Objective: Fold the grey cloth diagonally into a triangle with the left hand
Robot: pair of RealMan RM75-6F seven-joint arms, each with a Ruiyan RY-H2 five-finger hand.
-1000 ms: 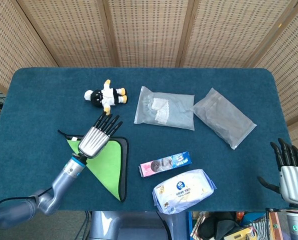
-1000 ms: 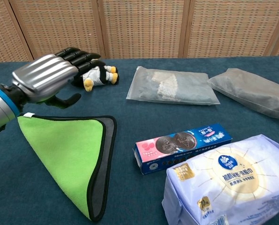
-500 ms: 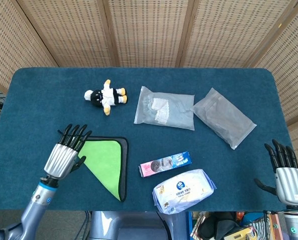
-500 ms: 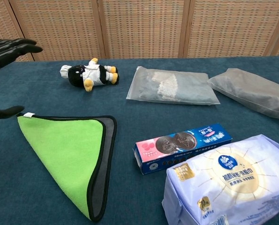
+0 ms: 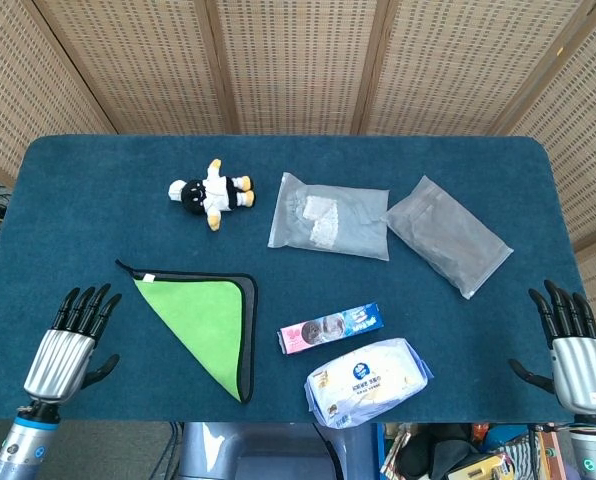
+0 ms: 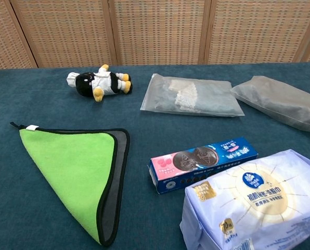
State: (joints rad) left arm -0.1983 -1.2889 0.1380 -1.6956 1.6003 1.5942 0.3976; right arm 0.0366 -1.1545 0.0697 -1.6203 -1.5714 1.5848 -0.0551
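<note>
Two open, empty hands, left point(image 5: 62, 347) and right point(image 5: 575, 342), flanked the triangle-folded green-and-grey cloth point(image 5: 208, 322), with a pink-blue biscuit box point(image 5: 331, 327) beside it and a black-and-white plush toy point(image 5: 212, 192) beyond.

A table point(image 5: 68, 190) with a dark teal cover carries all the things. On it lies the cloth point(image 5: 206, 320), folded in a triangle, green side up with a grey strip along one edge. Behind it lies a small plush toy point(image 5: 211, 192). Two plastic bags point(image 5: 330, 216) point(image 5: 446, 234) lie side by side at the back. Near the front edge lie a biscuit box point(image 5: 331, 328) and, just beside it, a pack of wipes point(image 5: 367, 380)
</note>
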